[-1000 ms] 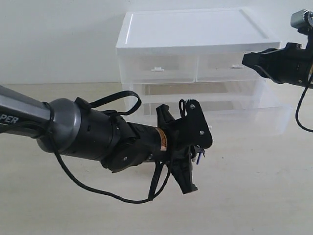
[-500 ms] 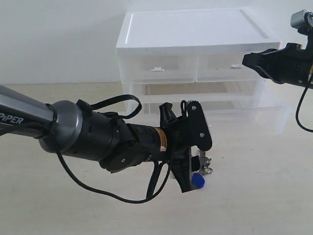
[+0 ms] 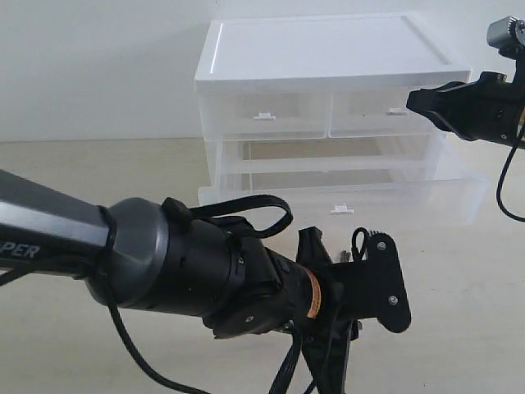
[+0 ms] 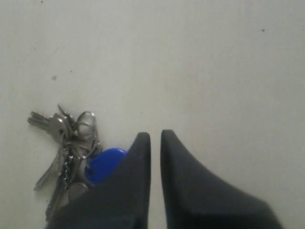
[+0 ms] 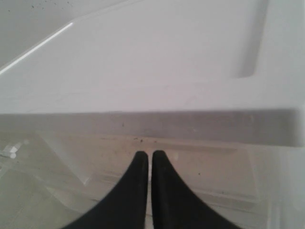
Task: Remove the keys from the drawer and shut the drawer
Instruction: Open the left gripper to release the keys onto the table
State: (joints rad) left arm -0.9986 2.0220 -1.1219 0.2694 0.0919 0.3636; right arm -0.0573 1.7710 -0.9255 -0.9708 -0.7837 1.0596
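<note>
The keys (image 4: 64, 148), silver on a ring with a round blue fob (image 4: 102, 164), lie flat on the pale table in the left wrist view. My left gripper (image 4: 156, 136) hovers right beside them, open by only a narrow gap with nothing between its fingers; one finger covers part of the fob. In the exterior view the left gripper (image 3: 332, 373) is low at the front and the keys are hidden behind it. The wide translucent drawer (image 3: 410, 201) stands pulled out, its tab handle (image 3: 342, 210) facing forward. My right gripper (image 3: 418, 100) is shut and empty beside the cabinet's upper right corner.
The white drawer cabinet (image 3: 328, 49) stands at the back with two half-width drawers (image 3: 264, 115) shut above the open one. The bulky left arm (image 3: 164, 263) fills the front left. In the right wrist view the cabinet's top rim (image 5: 143, 119) is just ahead of the fingertips (image 5: 159, 160).
The left arm moved down and toward the front right. The keys that hung from its gripper half a second ago now lie on the table, let go. The right arm stayed put.
</note>
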